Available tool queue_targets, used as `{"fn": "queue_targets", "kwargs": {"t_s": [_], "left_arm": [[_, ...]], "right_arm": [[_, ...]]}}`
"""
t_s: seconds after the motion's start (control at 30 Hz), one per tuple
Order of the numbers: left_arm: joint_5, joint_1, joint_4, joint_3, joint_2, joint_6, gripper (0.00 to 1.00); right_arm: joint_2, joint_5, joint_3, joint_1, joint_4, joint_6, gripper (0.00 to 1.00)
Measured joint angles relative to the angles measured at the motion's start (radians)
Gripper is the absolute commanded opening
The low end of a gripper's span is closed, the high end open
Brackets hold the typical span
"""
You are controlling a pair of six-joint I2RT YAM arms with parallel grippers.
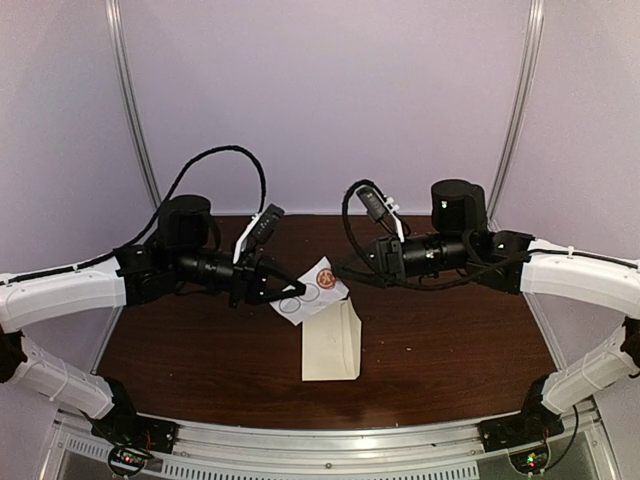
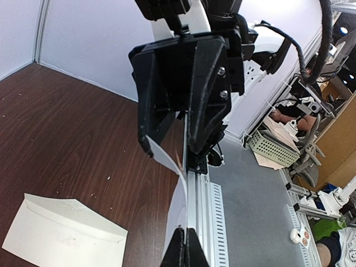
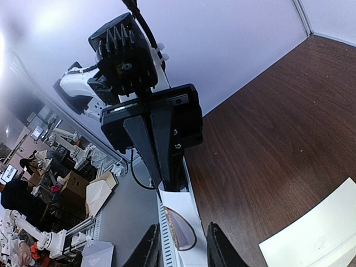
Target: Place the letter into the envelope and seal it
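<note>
Two claws showed, one left claw and one right claw. One envelope lay lower centre on one table, below one white card with one red sticker, held in the left claw.

The envelope runs off the right wrist view's corner; the left tool hides part of the card.

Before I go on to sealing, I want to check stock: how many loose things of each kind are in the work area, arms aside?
cream rectangular paper envelope: 1
small white sticker card: 1
round red sticker on that card: 1
Total: 3
</note>
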Motion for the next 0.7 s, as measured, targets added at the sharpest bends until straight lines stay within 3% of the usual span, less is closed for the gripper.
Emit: {"fn": "queue_targets", "kwargs": {"t_s": [0.57,0.7], "left_arm": [[-0.001,-0.002,-0.009,0.000,0.000,0.000,0.00],[-0.002,-0.002,-0.009,0.000,0.000,0.000,0.00]], "right_arm": [[0.012,-0.037,0.000,0.000,0.003,0.001,0.13],[0.012,-0.039,0.000,0.000,0.002,0.000,0.14]]}}
